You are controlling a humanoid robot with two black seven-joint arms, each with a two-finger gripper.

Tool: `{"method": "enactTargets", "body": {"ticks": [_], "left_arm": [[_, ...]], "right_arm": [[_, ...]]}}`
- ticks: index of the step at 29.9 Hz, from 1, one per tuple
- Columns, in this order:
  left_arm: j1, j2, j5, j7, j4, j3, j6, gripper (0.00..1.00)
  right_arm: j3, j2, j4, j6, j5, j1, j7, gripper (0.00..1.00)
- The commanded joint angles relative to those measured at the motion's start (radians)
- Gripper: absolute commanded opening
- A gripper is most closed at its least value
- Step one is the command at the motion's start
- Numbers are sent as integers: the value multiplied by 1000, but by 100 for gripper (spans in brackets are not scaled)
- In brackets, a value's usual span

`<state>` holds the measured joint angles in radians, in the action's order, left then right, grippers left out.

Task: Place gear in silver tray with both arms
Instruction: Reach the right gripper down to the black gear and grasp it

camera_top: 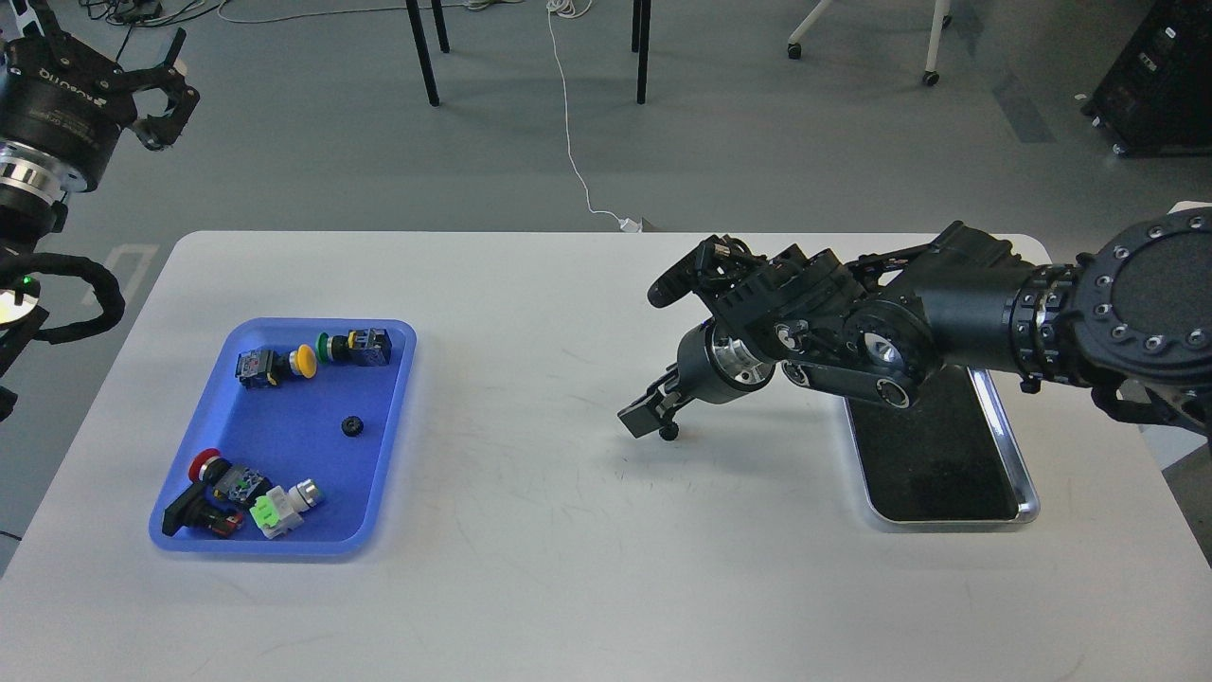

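Observation:
A small black gear [669,433] lies on the white table near the middle. My right gripper [651,420] is lowered onto it, its fingertips touching or just left of the gear; the two fingers overlap in this view, so I cannot tell how the jaws stand. The silver tray [950,520] lies at the right, its far end hidden under my right arm. My left gripper [156,68] is raised at the far upper left, off the table, open and empty.
A blue plastic tray [386,445] at the left holds several push-button switches and a second small black gear [352,426]. The table's far edge [568,234] runs behind, with chair legs and a white cable on the floor beyond.

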<state>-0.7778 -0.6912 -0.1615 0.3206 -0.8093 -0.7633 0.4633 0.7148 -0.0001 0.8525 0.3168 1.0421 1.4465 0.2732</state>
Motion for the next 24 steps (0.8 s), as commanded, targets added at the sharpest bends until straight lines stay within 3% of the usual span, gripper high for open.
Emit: {"method": "enactTargets", "body": {"ticks": [1, 11, 24], "left_arm": [[0, 1, 0, 0, 1, 1, 0, 97], [0, -2, 0, 0, 1, 2, 0, 97], [2, -16, 2, -2, 1, 7, 0, 97]], "right_arm": [[-6, 0, -3, -2, -2, -29, -2, 67], [-5, 0, -10, -1, 3, -48, -9, 63], [-5, 0, -18, 1, 1, -60, -6, 28]]}}
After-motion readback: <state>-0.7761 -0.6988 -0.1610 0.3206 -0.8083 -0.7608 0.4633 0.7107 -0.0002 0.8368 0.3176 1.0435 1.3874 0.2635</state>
